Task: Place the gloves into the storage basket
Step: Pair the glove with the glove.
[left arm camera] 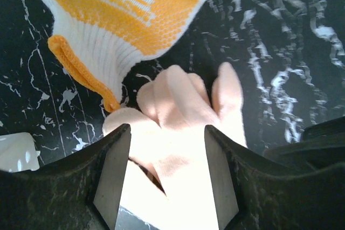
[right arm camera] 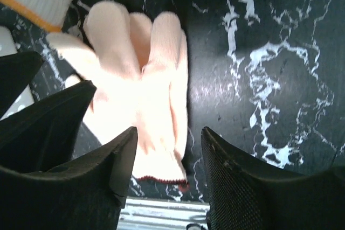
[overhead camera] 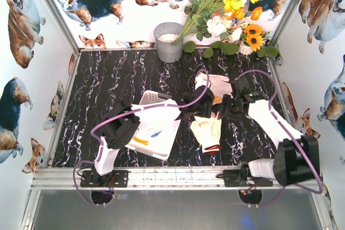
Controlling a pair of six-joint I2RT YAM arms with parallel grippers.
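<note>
The black marbled desk [overhead camera: 108, 90] carries the storage basket [overhead camera: 152, 98] by my left arm, with gloves already in it. A cream glove [overhead camera: 207, 132] lies just right of the basket, between my arms. Its long axis runs far to near, red cuff [overhead camera: 212, 148] towards my bases. My left jaws gape astride it. My right jaws, open and empty, have it off to their left, so I judge left better placed.

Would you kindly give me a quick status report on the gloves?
Left gripper open over cream glove. Right gripper open, close beside it. Orange-palmed glove also outside storage basket. No obstacle seen.
</note>
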